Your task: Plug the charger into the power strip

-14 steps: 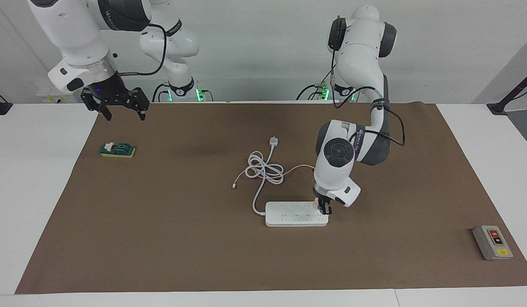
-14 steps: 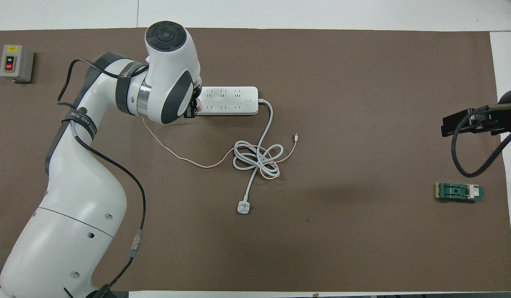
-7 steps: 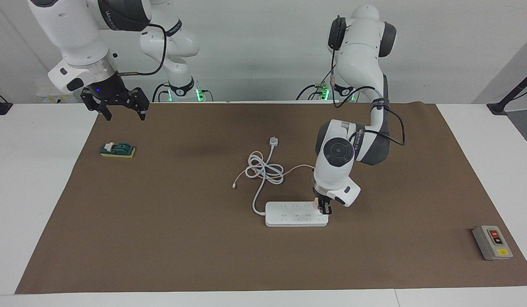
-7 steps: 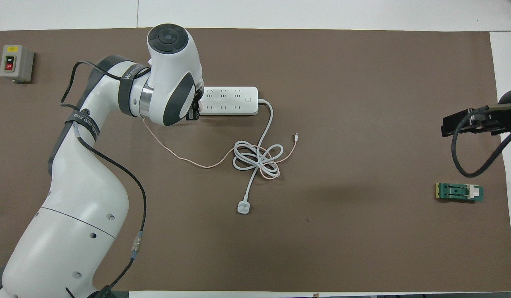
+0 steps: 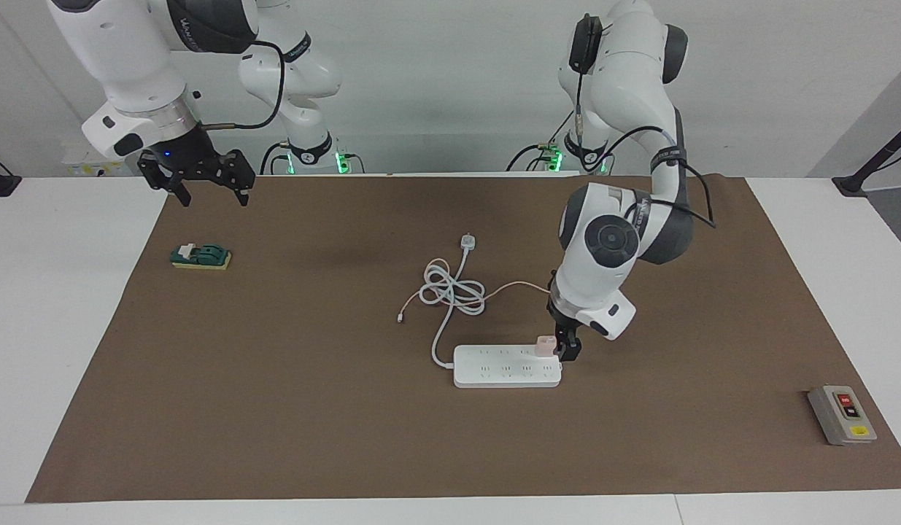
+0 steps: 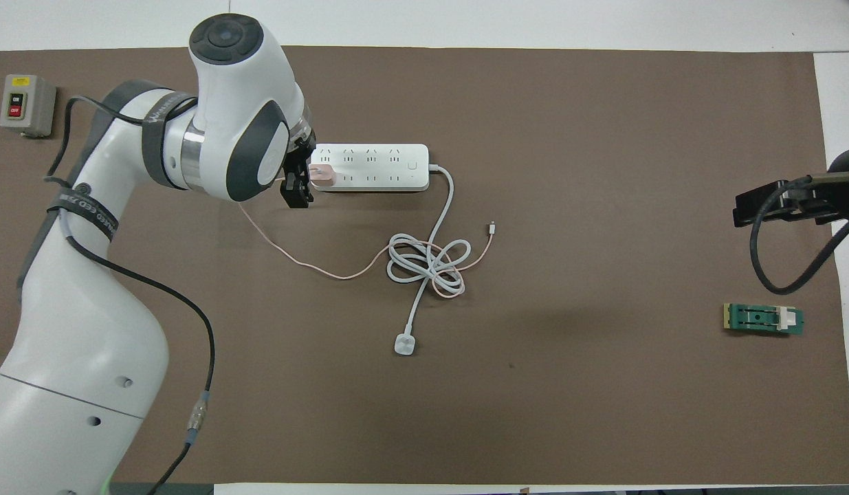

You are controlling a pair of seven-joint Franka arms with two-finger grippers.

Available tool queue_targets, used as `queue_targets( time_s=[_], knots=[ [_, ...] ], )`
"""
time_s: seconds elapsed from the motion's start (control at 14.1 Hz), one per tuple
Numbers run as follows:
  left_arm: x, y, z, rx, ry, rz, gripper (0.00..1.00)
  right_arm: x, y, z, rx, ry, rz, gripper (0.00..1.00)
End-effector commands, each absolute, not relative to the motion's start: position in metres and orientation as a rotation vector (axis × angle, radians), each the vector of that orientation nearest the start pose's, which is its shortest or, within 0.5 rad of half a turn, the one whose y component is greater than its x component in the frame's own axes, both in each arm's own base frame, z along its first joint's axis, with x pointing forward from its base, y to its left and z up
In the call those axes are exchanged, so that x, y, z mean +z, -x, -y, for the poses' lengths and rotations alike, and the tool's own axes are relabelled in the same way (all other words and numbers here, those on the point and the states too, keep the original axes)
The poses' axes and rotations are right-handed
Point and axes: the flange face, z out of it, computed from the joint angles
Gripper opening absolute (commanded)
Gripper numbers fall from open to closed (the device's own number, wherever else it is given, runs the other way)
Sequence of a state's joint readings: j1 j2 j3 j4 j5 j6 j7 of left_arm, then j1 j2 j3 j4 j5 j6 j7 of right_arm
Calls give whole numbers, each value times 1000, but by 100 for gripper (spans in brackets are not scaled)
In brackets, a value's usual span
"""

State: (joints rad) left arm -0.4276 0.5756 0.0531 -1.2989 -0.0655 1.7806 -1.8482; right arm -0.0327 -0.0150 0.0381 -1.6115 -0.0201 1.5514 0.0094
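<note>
Pale-pink cube charger [image 5: 544,344] now stands seated in the long white power strip [image 5: 505,373] at its three-o'clock end in the facing view, since the left gripper [image 5: 567,348] has let go, fingers apart just beside it, while the right gripper [image 5: 202,177] waits open, so the plugging looks done.

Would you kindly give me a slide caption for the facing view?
Pink charger seated on the power strip; left gripper open beside it, right gripper waiting.

Coiled cord [image 5: 452,292] beside power strip [image 5: 505,367]
</note>
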Motion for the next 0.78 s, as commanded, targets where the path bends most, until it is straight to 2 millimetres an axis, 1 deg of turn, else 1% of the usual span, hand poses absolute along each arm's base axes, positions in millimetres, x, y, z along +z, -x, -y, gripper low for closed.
queue_targets(
  time_s=[0.0, 0.07, 0.21, 0.28, 0.35, 0.5, 0.57, 0.64, 0.71],
  knots=[
    [445, -643, 250, 148, 2345, 1985, 100, 613, -539, 0, 78, 3166, 39, 100],
    [460, -645, 236, 147, 2377, 1954, 100, 614, -539, 0, 76, 3166, 39, 100],
    [486, -645, 206, 143, 2486, 1832, 100, 614, -539, 1, 76, 3166, 34, 100],
    [502, -645, 184, 141, 2554, 1757, 100, 614, -539, 0, 76, 3166, 39, 100],
    [515, -644, 160, 158, 2616, 1670, 100, 613, -539, 1, 78, 3166, 36, 100],
    [529, -640, 106, 225, 2728, 1448, 100, 613, -539, 1, 78, 3166, 36, 100],
    [537, -641, 74, 226, 2788, 1360, 100, 613, -539, 1, 78, 3166, 36, 100],
    [545, -640, 53, 216, 2840, 1286, 100, 613, -539, 1, 81, 3166, 36, 100],
    [552, -639, 27, 200, 2897, 1193, 100, 613, -539, 1, 81, 3166, 36, 100]
  ],
)
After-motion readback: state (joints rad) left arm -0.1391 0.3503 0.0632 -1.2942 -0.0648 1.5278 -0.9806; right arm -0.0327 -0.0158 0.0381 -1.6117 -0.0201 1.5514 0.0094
